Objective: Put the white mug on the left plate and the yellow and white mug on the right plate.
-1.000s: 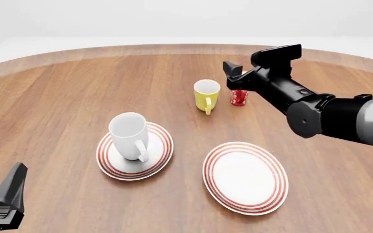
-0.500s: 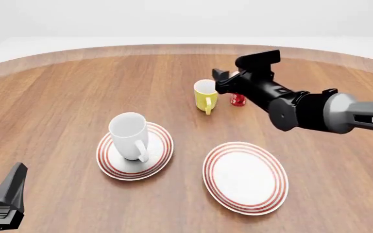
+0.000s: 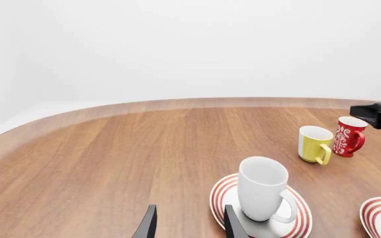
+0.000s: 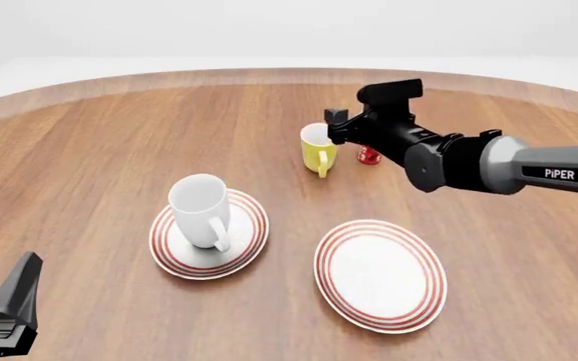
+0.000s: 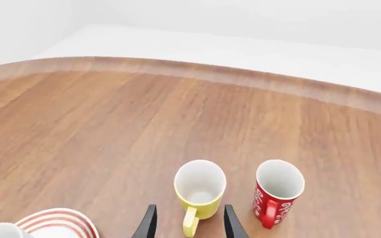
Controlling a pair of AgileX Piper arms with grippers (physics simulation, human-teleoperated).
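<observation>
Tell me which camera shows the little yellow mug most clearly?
The right wrist view: the yellow and white mug sits close, unblocked, showing its white inside. The left wrist view shows it small and distant; in the front view, the right arm partly covers it.

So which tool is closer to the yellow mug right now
The right. The right tool hovers just above the yellow mug, fingers open and lined up on it. The left tool sits at the near left corner, near the table's edge.
</observation>
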